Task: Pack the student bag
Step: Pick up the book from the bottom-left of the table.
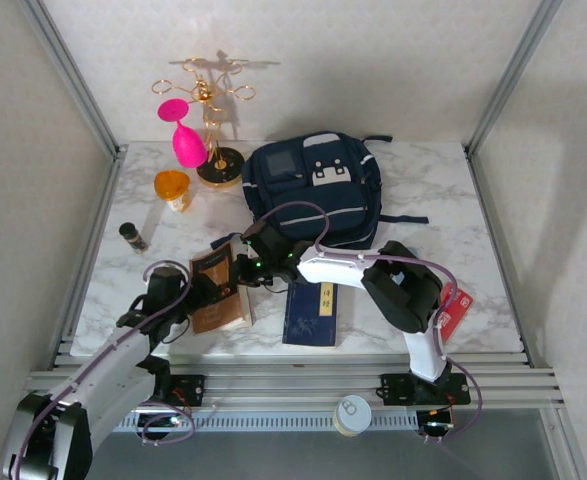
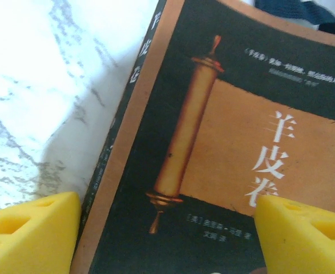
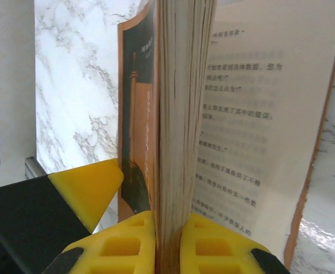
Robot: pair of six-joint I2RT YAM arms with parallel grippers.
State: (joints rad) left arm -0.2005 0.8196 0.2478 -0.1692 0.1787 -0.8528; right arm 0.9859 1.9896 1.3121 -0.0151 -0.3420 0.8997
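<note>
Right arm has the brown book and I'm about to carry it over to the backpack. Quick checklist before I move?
1. Hold: ok. The right gripper is shut on the page block of the brown book.
2. Whole book inside the grip: not ok. A printed page and a cover splay open beside the jaws.
3. Other arm released: ok. The left gripper is open, jaws apart over the front cover.
4. Opening of the backpack unzipped: cannot tell from the top view.
5. The blue book out of the way: ok. It lies flat nearer the arm bases, apart from the brown book.
</note>
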